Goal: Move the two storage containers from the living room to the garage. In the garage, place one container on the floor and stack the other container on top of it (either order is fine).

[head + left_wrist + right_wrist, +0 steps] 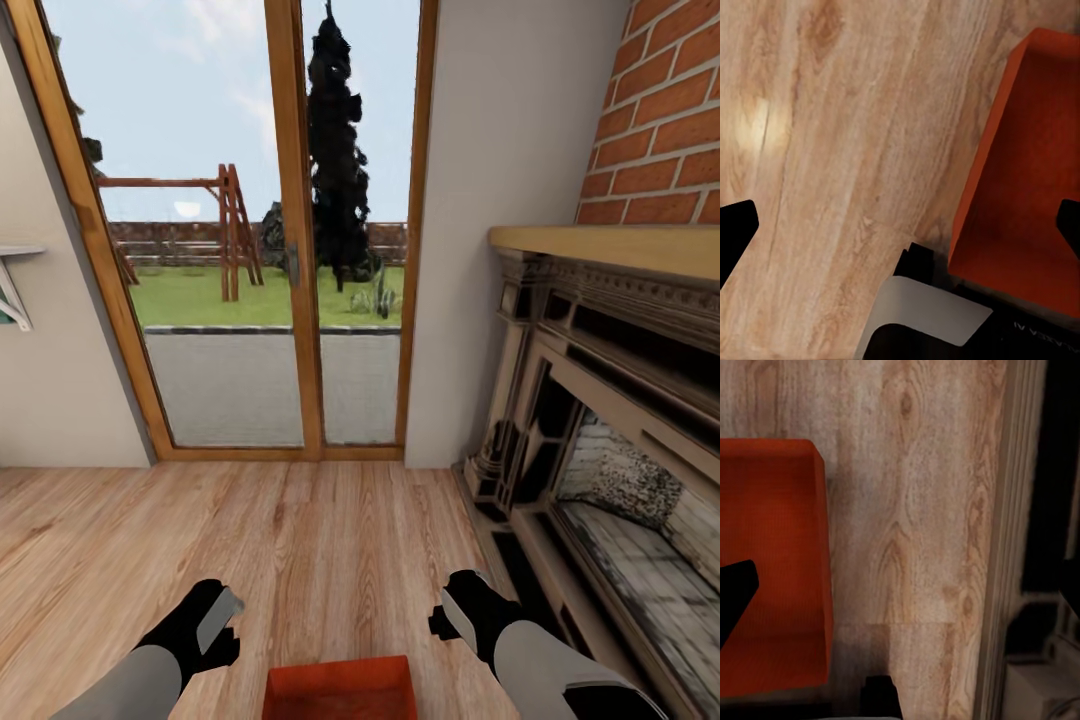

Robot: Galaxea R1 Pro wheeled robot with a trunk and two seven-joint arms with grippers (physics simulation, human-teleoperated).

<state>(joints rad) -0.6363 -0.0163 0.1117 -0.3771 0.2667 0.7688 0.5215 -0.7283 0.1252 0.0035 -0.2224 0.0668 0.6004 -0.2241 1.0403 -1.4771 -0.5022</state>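
Head view shows one storage container [340,688] at 6 o'clock on the living room floor [300,540], ungrasped; both pincers' spread cannot be told; garage stacking remains.

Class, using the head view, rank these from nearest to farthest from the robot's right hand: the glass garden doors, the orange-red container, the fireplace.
1. Orange-red container: on the wood floor, just left of the right hand.
2. Fireplace: along the right wall.
3. Glass garden doors: straight ahead, beyond the floor.

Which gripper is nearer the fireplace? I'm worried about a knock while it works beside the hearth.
Right. The right gripper hangs by the fireplace base, beside the storage container. The left gripper is on the container's far side, over open wood floor.
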